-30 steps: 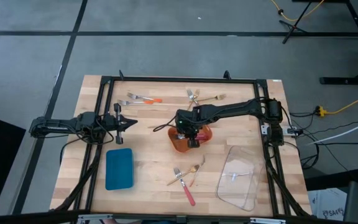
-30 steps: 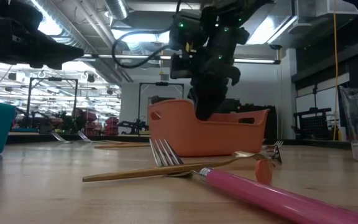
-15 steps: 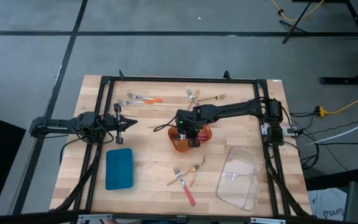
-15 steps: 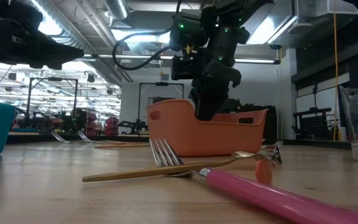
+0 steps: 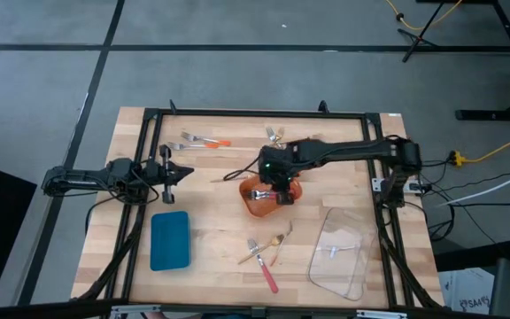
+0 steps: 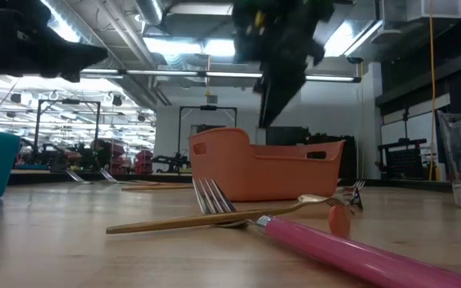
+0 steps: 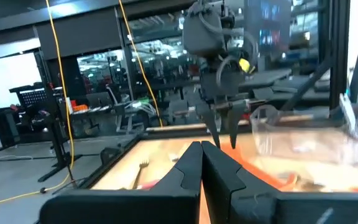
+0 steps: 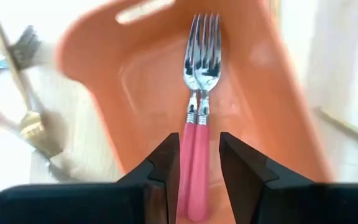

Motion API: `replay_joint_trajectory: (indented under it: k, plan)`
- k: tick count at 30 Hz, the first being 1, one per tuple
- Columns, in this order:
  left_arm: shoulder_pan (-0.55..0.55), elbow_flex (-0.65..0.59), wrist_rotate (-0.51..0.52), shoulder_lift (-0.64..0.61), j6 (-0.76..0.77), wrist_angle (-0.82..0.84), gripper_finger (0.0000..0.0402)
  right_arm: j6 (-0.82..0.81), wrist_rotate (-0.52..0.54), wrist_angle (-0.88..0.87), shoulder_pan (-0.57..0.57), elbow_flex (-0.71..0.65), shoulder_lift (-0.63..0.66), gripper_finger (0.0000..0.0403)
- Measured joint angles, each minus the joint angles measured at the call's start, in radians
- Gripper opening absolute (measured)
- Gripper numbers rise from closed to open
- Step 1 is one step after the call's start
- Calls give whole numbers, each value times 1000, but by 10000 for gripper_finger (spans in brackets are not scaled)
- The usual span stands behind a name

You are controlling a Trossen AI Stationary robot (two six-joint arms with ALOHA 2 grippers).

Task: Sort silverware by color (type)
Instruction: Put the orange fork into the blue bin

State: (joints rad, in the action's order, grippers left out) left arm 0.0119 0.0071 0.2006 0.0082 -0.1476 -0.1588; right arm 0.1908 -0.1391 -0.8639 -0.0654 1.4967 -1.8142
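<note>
While the right gripper [image 8: 194, 163] hangs above the orange tray [image 5: 268, 202] with its fingers spread and nothing between them, two pink forks [image 8: 197, 112] lie side by side on the tray floor straight below it, tines pointing away from the wrist; beyond the tray from this gripper, toward the back rail, gold forks [image 5: 277, 136] lie on the surface [image 5: 220, 235]; farther off to the back left are orange-handled forks [image 5: 204, 141]; on the near side of the tray a pink fork [image 5: 262, 266] and a gold fork [image 5: 268, 247] cross each other; a clear tray [image 5: 339, 254] sits near them; the left gripper [image 5: 184, 173] waits well apart over the left side, fingers pressed together, a blue tray [image 5: 169, 239] just in front of it.
</note>
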Motion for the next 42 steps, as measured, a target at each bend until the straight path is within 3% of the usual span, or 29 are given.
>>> replay_joint_trajectory:
  k: [9,14,19,25,35,42]
  plan:
    - [0,0,-12,0,67,-183,4,22,72,-35,0,-61,290,101]
    - [0,0,6,6,71,-265,48,12,137,62,0,-254,508,101]
    - [0,3,117,36,96,-315,102,-31,214,245,-8,-487,726,101]
    - [0,80,210,153,142,-307,131,-63,220,425,-112,-703,916,101]
    - [-107,375,289,497,173,-134,133,-66,-17,566,-319,-827,978,101]
    - [-291,654,192,742,222,211,133,-63,-75,583,-362,-827,962,101]
